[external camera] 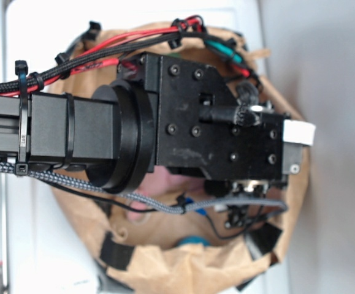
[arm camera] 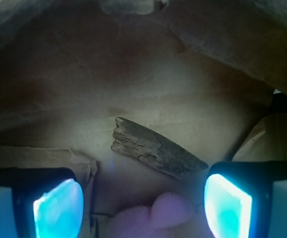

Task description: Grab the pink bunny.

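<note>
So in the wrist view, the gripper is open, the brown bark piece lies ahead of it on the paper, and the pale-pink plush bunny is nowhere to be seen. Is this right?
Not quite. The pale-pink plush bunny is visible in the wrist view, at the bottom edge between the fingers of the open gripper. The rest holds: the brown bark piece lies ahead on the brown paper.

Brown bark piece (arm camera: 153, 148) lies flat (tilted) inside paper bag (external camera: 165, 269).

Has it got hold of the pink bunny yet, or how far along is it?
Done: the arm is down inside the paper bag. In hand: the open gripper straddles the bunny, which shows pink between its fingers; the bark piece lies just beyond. Left: closing on the bunny and lifting. Nothing is gripped yet.
</note>
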Robot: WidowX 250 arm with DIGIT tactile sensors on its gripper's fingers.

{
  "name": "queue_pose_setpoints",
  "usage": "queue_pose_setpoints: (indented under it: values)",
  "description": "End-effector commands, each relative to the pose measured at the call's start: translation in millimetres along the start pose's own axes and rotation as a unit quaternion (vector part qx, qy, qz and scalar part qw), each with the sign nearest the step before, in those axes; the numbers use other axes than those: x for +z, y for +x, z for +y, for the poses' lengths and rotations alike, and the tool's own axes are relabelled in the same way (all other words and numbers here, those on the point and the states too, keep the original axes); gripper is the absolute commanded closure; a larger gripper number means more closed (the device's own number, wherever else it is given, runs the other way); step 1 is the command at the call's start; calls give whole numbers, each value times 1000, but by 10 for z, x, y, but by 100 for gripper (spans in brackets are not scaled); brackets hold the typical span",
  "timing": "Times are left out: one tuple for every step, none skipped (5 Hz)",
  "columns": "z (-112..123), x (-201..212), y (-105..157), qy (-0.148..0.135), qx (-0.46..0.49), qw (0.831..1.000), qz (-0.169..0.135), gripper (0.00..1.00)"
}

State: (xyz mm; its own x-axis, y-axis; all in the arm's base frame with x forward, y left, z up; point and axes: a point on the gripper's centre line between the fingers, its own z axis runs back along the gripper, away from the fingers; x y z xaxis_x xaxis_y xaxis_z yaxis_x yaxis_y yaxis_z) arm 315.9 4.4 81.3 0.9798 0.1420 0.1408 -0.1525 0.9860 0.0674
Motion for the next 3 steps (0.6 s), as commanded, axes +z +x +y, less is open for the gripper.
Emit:
queue_pose_setpoints:
  values:
    - [287,413,-82,-34,-43,998,-22,0]
    - [430,597,-156,-50,-44,998,-6,0]
    - [521,715,-271,-36,-37,998,31,0]
